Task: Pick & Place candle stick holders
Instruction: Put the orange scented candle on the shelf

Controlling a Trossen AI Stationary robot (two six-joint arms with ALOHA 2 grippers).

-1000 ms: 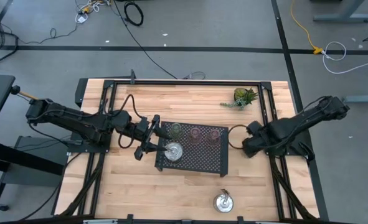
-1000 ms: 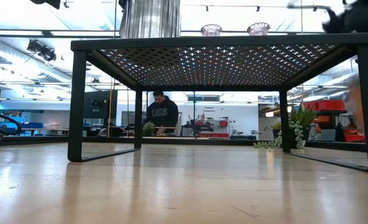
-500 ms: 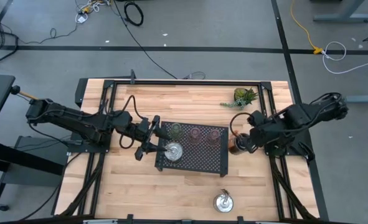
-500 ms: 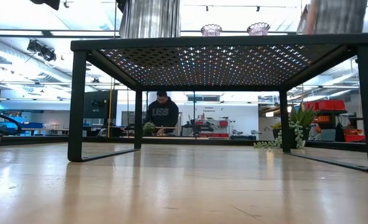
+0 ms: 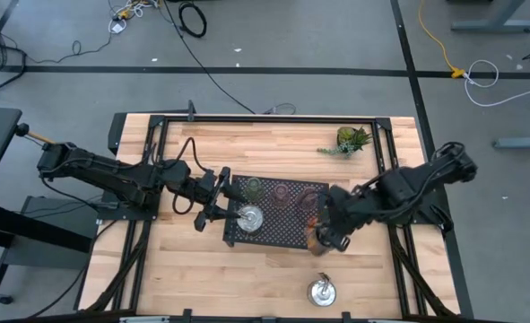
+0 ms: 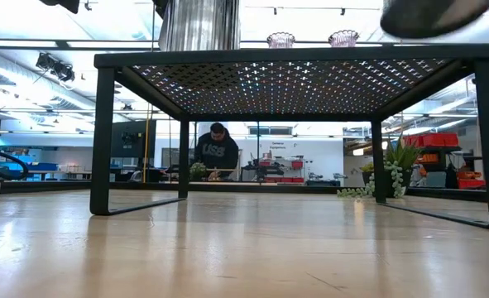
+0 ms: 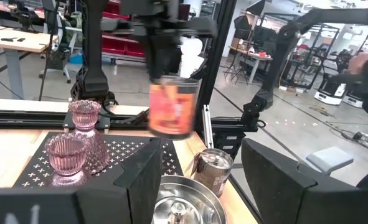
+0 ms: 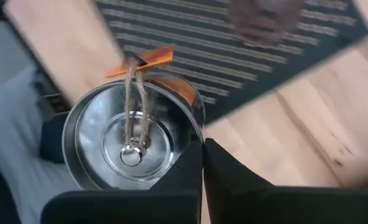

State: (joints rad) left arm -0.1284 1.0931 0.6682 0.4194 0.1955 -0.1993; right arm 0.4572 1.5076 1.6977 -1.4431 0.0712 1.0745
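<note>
On a black perforated tray (image 5: 282, 231) stand an olive-green holder (image 5: 254, 188), two pink holders (image 5: 281, 193) (image 7: 84, 121) and a silver holder (image 5: 248, 217). My left gripper (image 5: 229, 205) reaches in level from the table's left and is open. Its fingers stand on either side of that silver holder (image 7: 185, 202), with a gap at one finger. My right gripper (image 5: 325, 235) is shut on a silver holder with an orange label (image 7: 171, 106), above the tray's near right corner. Another silver holder (image 5: 322, 291) stands on the table near the front edge. My right gripper pinches the rim (image 8: 198, 127) of the orange-labelled silver holder, one finger inside the cup and one outside. The fingers come from above, pointing steeply down. The holder hangs upright below them, lifted clear of table and tray.
A small green plant (image 5: 350, 141) lies at the far right of the table. Bare wood lies near the front edge and left of the lone silver holder. A person (image 6: 215, 149) stands in the room far behind the table.
My right gripper has risen with the orange-labelled holder from the table right of the tray. It has moved toward the table's left and near edges, rolling as it went. It now hangs over the tray's near right corner.
</note>
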